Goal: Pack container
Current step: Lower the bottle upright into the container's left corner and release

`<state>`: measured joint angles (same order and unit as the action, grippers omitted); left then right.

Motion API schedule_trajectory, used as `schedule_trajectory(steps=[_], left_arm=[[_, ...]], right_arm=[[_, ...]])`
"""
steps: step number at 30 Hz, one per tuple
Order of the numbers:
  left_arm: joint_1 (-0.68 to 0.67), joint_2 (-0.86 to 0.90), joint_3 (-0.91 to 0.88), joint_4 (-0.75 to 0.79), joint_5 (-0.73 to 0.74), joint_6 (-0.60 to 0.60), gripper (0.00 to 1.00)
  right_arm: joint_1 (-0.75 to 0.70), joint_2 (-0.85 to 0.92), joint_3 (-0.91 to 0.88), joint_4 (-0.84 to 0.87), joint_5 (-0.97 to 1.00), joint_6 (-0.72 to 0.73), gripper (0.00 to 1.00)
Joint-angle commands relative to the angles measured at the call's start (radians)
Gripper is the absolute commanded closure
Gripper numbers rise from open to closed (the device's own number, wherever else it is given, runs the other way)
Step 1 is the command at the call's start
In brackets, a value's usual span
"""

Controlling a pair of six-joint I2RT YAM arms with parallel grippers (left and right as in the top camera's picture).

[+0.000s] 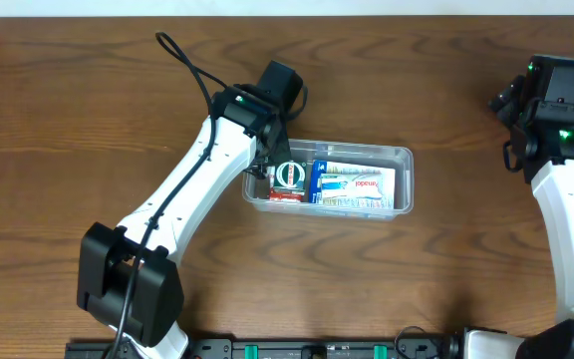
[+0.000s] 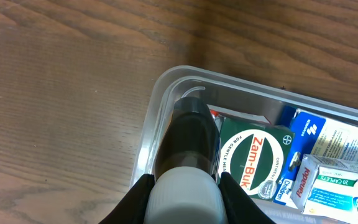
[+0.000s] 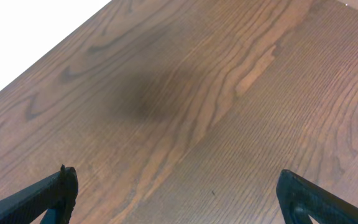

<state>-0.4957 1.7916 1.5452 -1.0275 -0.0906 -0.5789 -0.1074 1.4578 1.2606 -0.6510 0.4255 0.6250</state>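
The container (image 1: 405, 158) is a clear rectangular tub in the middle of the table, and its rounded left corner (image 2: 166, 84) shows in the left wrist view. My left gripper (image 2: 182, 190) is shut on a dark bottle (image 2: 188, 134) with a white cap. The bottle points down into the tub's left end. Beside it in the tub lie a green Zam-Buk box (image 2: 253, 158), a blue box (image 1: 319, 181) and a Panadol pack (image 1: 367, 184). My right gripper (image 3: 176, 193) is open over bare wood at the far right, with nothing between its fingers.
The left arm (image 1: 182, 194) runs diagonally from the front left up to the tub. The right arm (image 1: 566, 170) stands along the right edge. Brown wooden table (image 1: 88, 110) surrounds the tub on every side.
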Motion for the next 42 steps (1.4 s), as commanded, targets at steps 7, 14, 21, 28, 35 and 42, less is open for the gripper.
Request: schedule_trajectory(steps=[7, 14, 21, 28, 35, 42], left_arm=[[0.000, 0.006, -0.015, 0.008, -0.034, -0.011, 0.81], [0.000, 0.006, -0.076, 0.062, -0.034, -0.010, 0.81], [0.000, 0.006, -0.092, 0.078, -0.034, -0.010, 0.80], [0.000, 0.006, -0.140, 0.121, -0.034, -0.010, 0.80], [0.000, 0.006, -0.148, 0.135, -0.034, -0.010, 0.80], [0.000, 0.006, -0.148, 0.145, -0.034, -0.010, 0.80]], right_arm=[[-0.003, 0.001, 0.001, 0.000, 0.011, 0.013, 0.01], [-0.003, 0.001, 0.001, 0.000, 0.011, 0.014, 0.01], [-0.003, 0.001, 0.001, 0.000, 0.011, 0.014, 0.01], [-0.003, 0.001, 0.001, 0.000, 0.011, 0.014, 0.01], [-0.003, 0.001, 0.001, 0.000, 0.011, 0.014, 0.01], [-0.003, 0.001, 0.001, 0.000, 0.010, 0.014, 0.01]])
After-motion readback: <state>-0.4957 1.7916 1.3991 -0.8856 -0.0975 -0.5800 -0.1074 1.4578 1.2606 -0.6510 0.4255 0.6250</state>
